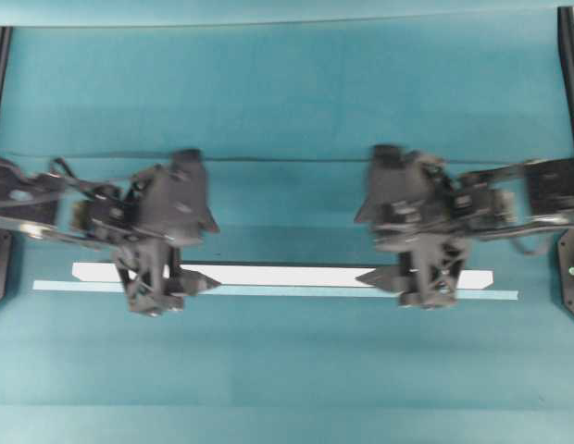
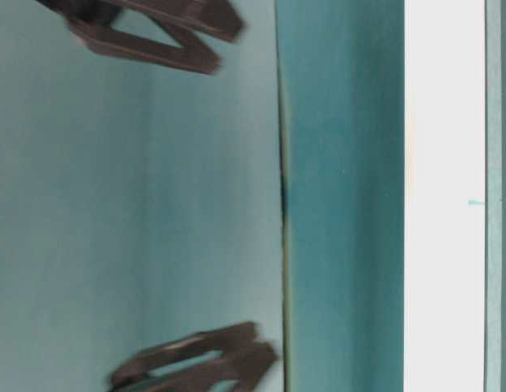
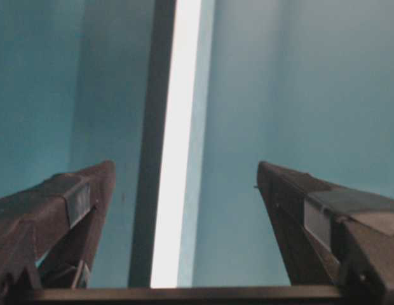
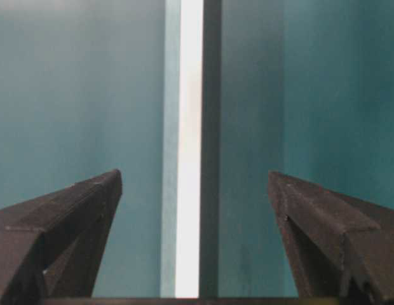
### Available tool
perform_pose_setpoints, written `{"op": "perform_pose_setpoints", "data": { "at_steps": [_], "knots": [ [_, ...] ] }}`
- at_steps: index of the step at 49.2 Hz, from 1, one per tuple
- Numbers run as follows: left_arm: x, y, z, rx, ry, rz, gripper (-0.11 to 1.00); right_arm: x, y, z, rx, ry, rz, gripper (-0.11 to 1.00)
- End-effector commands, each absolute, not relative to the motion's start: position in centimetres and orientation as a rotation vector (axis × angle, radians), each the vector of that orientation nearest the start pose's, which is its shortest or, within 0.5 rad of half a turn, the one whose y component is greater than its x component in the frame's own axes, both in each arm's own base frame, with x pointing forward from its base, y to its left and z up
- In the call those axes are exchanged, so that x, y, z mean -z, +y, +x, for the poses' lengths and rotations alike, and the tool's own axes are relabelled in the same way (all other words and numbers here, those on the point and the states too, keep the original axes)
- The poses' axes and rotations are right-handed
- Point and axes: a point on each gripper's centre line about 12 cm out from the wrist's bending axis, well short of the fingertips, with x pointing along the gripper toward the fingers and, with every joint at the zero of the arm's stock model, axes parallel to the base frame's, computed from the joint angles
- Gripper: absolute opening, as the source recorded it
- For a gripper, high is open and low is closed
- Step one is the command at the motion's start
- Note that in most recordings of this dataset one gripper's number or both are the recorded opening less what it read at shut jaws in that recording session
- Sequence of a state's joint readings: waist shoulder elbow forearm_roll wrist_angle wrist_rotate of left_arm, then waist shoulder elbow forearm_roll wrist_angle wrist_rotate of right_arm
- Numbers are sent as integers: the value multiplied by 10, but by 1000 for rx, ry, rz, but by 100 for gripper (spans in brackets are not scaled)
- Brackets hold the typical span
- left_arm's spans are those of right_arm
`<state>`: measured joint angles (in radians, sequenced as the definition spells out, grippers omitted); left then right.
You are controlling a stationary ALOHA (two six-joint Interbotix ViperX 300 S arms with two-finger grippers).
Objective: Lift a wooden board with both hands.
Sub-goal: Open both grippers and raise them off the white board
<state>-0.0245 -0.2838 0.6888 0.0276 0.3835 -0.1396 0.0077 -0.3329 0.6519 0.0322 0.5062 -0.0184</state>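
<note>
Closest to the wrist cameras are the dark, triangular fingers of each gripper, blurred at the bottom of the frame. The left gripper [image 3: 184, 175] has its two fingers [image 3: 76, 203] spread wide apart, holding nothing. The right gripper [image 4: 194, 178] is the same: fingers [image 4: 324, 222] set far apart with bare space between them.

Beyond the fingers, in both wrist views, the wooden board [image 3: 175, 146] runs away from the camera as a bright white band, lying between the two fingers of each gripper but below them and not touched by them. A dark shadow line borders one long edge of the board, and a thin pale teal strip [image 3: 198, 127] borders the other.

From overhead, the board [image 1: 287, 275] lies flat on the teal worktop [image 1: 287, 92], long and narrow, stretching from left to right. The left gripper [image 1: 153, 277] hangs over the board near its left end, and the right gripper [image 1: 426, 276] hangs over it near its right end. The two black arms reach in from the left and right edges of the view.
</note>
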Motion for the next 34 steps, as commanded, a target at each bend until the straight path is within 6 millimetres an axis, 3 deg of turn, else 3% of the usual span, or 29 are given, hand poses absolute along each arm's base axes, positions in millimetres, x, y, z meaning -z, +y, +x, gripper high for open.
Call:
{"op": "perform_pose_setpoints", "data": {
  "at_steps": [1,15,34],
  "knots": [
    [-255,-7,326,-22,695,-91,96,-264,4,313,-13,727,20,93],
    [-288,-7,298,18,560,12,96,-293,3,276,-7,483,36,93],
    [-337,-7,254,25,259,4,96,-321,2,226,-9,315,39,93]
  ]
}}
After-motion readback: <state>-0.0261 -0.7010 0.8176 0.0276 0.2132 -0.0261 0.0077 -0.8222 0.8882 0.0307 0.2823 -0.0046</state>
